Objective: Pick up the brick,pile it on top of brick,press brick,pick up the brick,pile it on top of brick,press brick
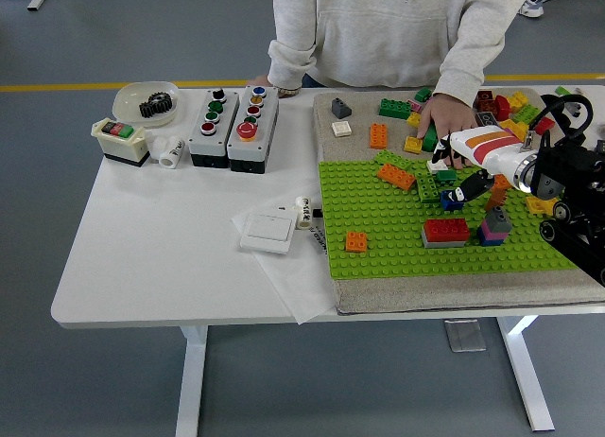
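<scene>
We saw the right hand [463,172] reach in from the right over the green baseplate [378,257], its white shell with an orange stripe ending in black fingers [470,183]. Those fingers hung over a blue brick [450,200] on the plate, but we could not tell whether they were clenched on it or only near it. Just beside it, a green brick [446,174] sat under the hand. Nearer the counter's front edge stood a red brick [445,230] on a grey base, and to its right a small stack [494,224] with a grey top. An orange brick [396,174] lay tilted at the plate's far left part, and another small orange one [356,240] sat alone toward the near left.

A person stood at the far side; one hand [440,115] rested on loose bricks on the beige mat [425,295], touching or just beside the robot's hand. The other sleeve [288,63] hung by the counter's far edge.

On the white counter [142,248] to the left were two button boxes [233,115], a switch [119,139], a bowl [145,101] with a gear, and a white wall switch [267,232] on paper.
</scene>
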Action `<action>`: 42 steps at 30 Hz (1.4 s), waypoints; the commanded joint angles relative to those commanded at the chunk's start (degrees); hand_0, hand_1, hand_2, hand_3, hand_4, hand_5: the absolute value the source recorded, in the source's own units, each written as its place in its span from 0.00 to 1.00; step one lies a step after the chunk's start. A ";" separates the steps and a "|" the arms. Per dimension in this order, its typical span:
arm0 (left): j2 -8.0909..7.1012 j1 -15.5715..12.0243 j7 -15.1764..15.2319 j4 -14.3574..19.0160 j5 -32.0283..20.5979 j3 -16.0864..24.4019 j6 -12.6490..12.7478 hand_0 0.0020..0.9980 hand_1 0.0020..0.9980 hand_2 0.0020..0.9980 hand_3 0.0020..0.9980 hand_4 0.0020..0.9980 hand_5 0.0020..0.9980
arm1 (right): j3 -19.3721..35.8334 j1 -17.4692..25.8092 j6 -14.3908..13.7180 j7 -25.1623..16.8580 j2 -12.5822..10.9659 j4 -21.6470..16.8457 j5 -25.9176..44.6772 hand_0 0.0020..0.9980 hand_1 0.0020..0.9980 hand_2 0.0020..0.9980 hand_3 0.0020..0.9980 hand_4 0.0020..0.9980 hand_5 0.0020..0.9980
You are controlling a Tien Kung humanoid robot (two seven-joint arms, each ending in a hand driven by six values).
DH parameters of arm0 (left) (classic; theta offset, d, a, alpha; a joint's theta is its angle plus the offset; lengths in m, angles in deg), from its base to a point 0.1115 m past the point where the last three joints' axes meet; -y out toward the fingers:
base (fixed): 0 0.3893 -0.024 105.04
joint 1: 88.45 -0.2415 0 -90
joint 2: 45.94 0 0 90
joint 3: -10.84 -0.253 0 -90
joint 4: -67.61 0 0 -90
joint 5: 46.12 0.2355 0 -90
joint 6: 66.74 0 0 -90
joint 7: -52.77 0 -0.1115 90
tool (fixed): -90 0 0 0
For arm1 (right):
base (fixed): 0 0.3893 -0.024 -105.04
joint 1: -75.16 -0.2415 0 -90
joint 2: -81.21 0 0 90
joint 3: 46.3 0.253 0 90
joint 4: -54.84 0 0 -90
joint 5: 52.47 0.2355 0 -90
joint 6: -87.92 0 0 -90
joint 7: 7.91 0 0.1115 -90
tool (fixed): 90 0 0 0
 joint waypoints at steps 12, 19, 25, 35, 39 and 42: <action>-0.05 -0.02 -0.19 0.07 0.54 0.26 0.00 0.76 0.80 0.79 0.68 0.77 0.65 | -1.93 -0.01 -0.02 0.16 1.72 4.01 0.78 0.55 0.58 0.60 0.61 0.85 0.14; -0.07 -0.16 -0.39 0.12 1.12 0.55 -0.03 0.76 0.80 0.79 0.68 0.77 0.65 | -2.79 0.00 0.10 0.07 2.54 5.38 1.00 0.54 0.55 0.56 0.58 0.82 0.11; -0.07 -0.24 -0.45 0.14 1.44 0.76 -0.01 0.76 0.80 0.79 0.68 0.77 0.65 | -3.18 0.14 0.22 -0.01 3.12 6.64 1.41 0.54 0.55 0.55 0.58 0.82 0.11; -0.12 0.10 -0.43 0.17 1.40 0.61 -0.01 0.75 0.80 0.79 0.68 0.77 0.65 | -3.25 0.06 0.33 -0.17 3.63 7.98 1.67 0.54 0.55 0.55 0.58 0.81 0.07; -0.12 0.26 -0.39 0.17 1.18 0.49 0.04 0.76 0.80 0.79 0.68 0.77 0.65 | -3.31 0.01 0.34 -0.22 3.69 8.51 1.90 0.54 0.54 0.55 0.57 0.80 0.06; -0.13 0.37 -0.35 0.17 1.03 0.38 0.05 0.76 0.80 0.79 0.68 0.77 0.65 | -3.51 -0.06 0.48 -0.29 3.65 8.73 1.98 0.54 0.54 0.55 0.57 0.80 0.06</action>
